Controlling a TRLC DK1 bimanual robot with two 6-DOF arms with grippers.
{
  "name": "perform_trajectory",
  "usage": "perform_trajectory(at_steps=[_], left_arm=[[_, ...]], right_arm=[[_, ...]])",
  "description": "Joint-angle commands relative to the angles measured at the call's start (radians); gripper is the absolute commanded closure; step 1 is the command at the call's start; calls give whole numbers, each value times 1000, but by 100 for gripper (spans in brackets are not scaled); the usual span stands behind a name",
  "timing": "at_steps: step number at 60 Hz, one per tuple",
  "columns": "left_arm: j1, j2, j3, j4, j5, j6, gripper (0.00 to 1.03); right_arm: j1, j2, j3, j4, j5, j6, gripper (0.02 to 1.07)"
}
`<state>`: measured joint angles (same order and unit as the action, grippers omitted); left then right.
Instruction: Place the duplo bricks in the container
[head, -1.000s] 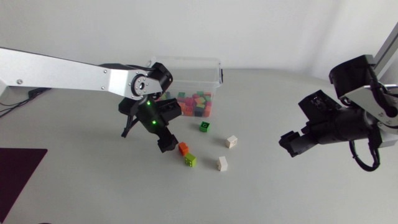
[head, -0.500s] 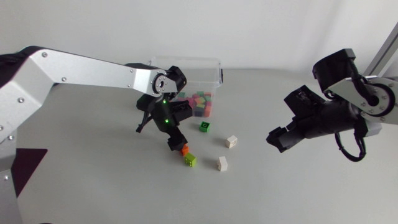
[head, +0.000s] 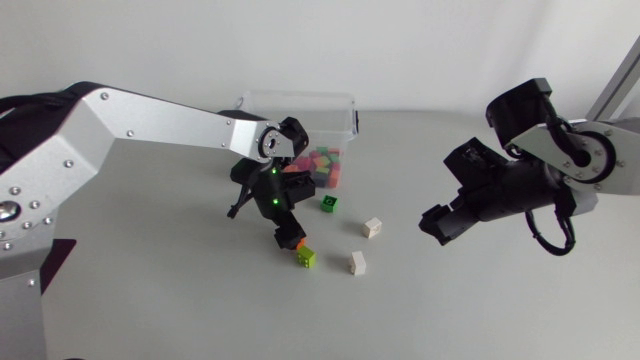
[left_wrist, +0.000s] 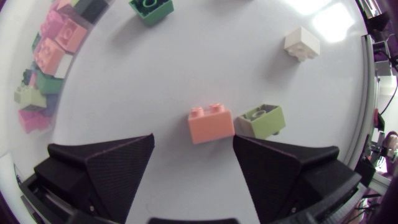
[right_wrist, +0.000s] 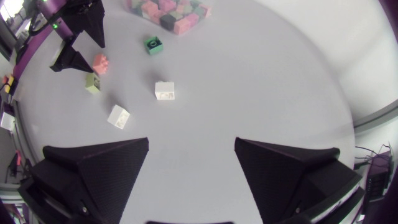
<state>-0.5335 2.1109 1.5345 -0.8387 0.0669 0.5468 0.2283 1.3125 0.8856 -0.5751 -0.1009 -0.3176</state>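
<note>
Salmon-orange plastic duplo brick lay on the grey table just ahead of the gap between the left gripper's fingers. Neither finger touched it, so the jaws stood wide open and empty, lined up, I judge, to straddle it. A lime-green brick touched its side and might crowd one finger. The clear plastic container, part-filled, sat at upper middle of the head view. At right, the right gripper hovered open, holding nothing

Bright, even light leaves faint shadows (table glares).
</note>
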Motion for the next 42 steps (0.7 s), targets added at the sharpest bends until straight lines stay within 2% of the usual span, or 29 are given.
perform_trajectory(at_steps=[1, 25, 28, 42], left_arm=[[-10, 29, 35, -20, 5, -28, 16], [-57, 57, 99, -105, 1, -220, 17], [-56, 61, 105, -106, 1, -243, 21], [-51, 84, 105, -105, -24, -274, 30]], right_arm=[[11, 14, 24, -2, 9, 18, 7], [22, 4, 9, 1, 26, 23, 7], [22, 1, 10, 0, 26, 25, 7], [31, -6, 10, 1, 26, 35, 7]])
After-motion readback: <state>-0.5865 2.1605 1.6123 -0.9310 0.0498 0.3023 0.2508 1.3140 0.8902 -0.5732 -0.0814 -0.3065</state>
